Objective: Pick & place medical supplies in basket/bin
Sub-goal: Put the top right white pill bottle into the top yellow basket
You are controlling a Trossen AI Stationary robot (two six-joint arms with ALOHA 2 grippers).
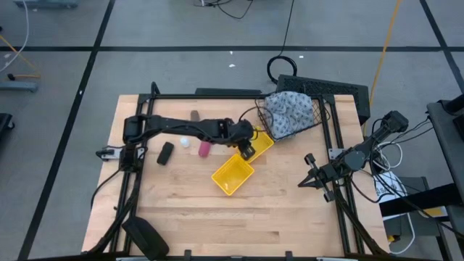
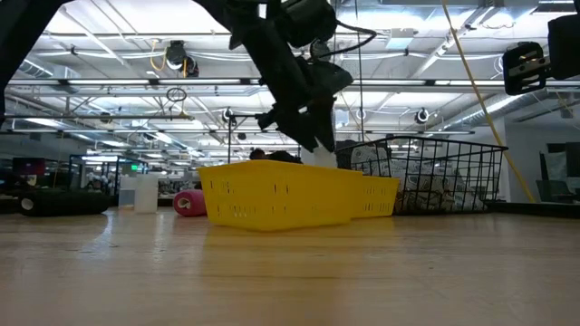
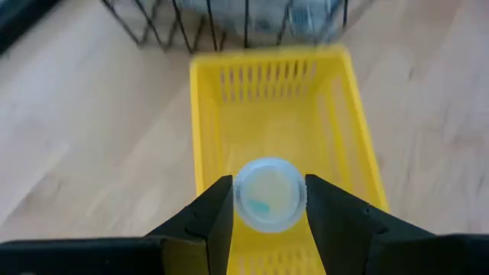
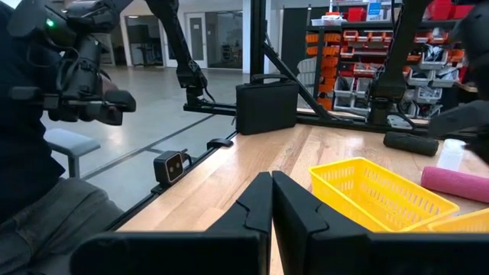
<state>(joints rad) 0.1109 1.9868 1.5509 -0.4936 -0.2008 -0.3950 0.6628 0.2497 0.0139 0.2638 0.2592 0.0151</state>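
Right now I see a tiny white round bottle [image 3: 269,194] clamped in my left tool [image 1: 246,146], above the bright yellow plastic bin [image 3: 210,122]; right tool [image 4: 270,200] pinched closed, empty, at the wooden surface's [image 1: 290,210] right edge.

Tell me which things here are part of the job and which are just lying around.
Job: white bottle in the left gripper over the yellow bin; wire basket holding the patterned cloth bundle; pink cylinder; small white bottle; brown cylinder.

Lying about: black case; dark roll.
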